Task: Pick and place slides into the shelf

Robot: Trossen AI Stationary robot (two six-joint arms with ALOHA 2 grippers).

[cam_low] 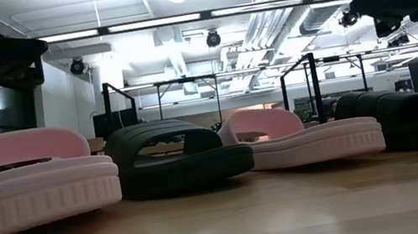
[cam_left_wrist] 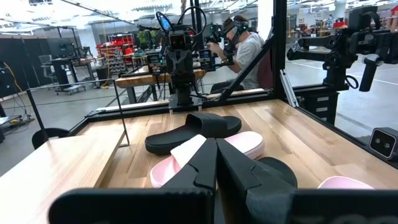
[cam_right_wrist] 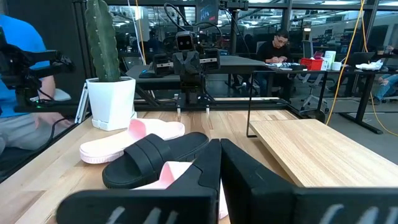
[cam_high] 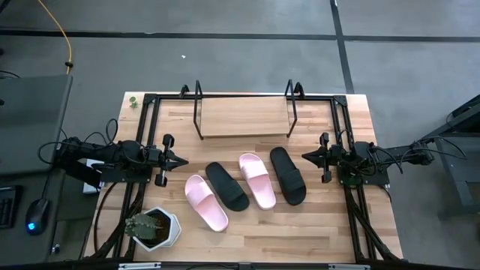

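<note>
Four slides lie in a row mid-bench, alternating pink, black, pink, black from 9 toward 3 o'clock, each angled with its end near the shelf tipped toward 10 o'clock. Far-left pink slide [cam_high: 205,202] sits lowest, toward 7 o'clock of centre. Left black slide [cam_high: 226,186] lies just beside it. Second pink slide [cam_high: 256,180] comes next. Right black slide [cam_high: 287,175] lies at the 3 o'clock end of the row. Whether neighbours touch, cannot tell from above.

The shelf [cam_high: 244,117] stands at 12 o'clock, light board between thin black frame ends, nothing on it. Slides are well apart from it.

Left claw [cam_high: 184,161] hovers at 9 o'clock of the row, fingers together, gripping nothing, tips pointing at the slides. Right claw [cam_high: 305,156] hovers at 3 o'clock, fingers together, holding nothing, pointing back toward the row. Both hang above the bench, clear of the slides.

A potted cactus [cam_high: 154,227] in a white pot sits at 7 o'clock on the bench [cam_high: 300,232], near the far-left pink slide.

Beyond the bench, a seated person [cam_left_wrist: 249,46] shows in the left wrist view, and a person [cam_right_wrist: 280,46] sits at a desk in the right wrist view.
</note>
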